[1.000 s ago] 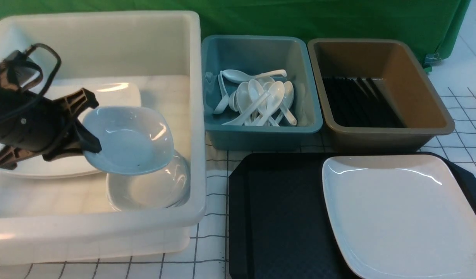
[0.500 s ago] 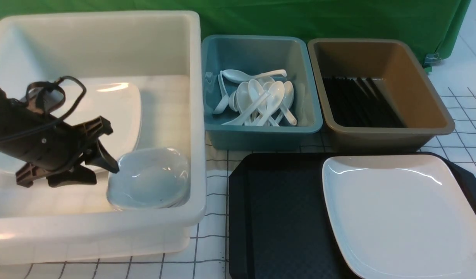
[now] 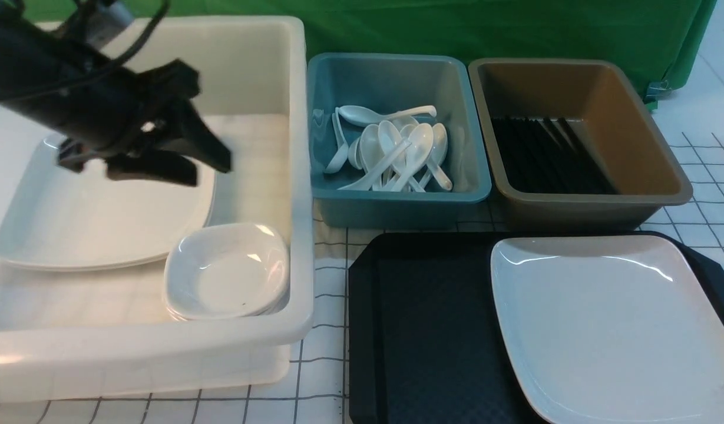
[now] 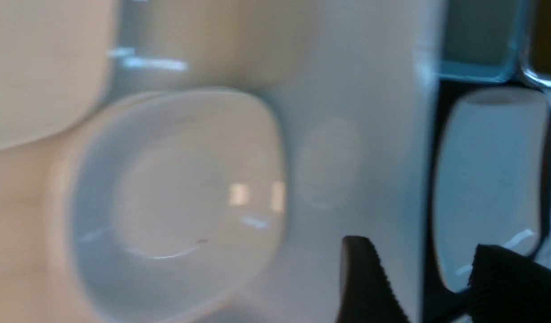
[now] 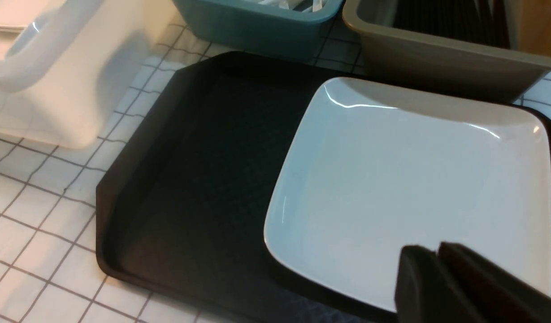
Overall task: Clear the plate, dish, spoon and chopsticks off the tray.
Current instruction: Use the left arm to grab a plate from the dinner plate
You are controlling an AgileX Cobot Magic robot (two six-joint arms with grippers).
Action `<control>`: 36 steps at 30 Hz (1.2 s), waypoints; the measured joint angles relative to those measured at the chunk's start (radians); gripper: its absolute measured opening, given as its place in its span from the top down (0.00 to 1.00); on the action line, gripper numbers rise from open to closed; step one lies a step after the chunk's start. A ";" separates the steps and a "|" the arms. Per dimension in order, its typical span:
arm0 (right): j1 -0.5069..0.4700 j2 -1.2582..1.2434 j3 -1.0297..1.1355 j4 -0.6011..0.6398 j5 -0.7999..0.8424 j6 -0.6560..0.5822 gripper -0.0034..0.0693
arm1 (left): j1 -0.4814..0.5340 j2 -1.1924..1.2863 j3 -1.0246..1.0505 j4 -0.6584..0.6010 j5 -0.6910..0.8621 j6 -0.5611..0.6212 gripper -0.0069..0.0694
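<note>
Our right claw [image 5: 430, 250] is shut, holding nothing. The plate [image 5: 405, 179] just in front of it looks hard, slick and breakable; we'd pinch its rim. Our left claw [image 3: 207, 171] is open and empty.

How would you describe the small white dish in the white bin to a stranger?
Find the large white plastic bin on the left. In its near right corner sits the small glossy white rounded-square dish, topping a stack of similar dishes. Unlike the wide flat white plates beside it, it is bowl-shaped, with a tiny dark speck inside.
</note>
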 joint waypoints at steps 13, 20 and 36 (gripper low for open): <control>0.000 0.000 0.000 0.000 0.053 0.000 0.94 | -0.564 0.269 -0.012 -0.013 -0.288 -0.140 0.84; 0.000 0.000 0.000 0.000 0.112 0.001 0.94 | -0.659 0.416 -0.028 -0.009 -0.398 -0.195 0.57; 0.000 0.000 0.000 0.000 0.172 0.001 0.94 | -0.676 0.515 -0.030 -0.150 -0.636 -0.184 0.31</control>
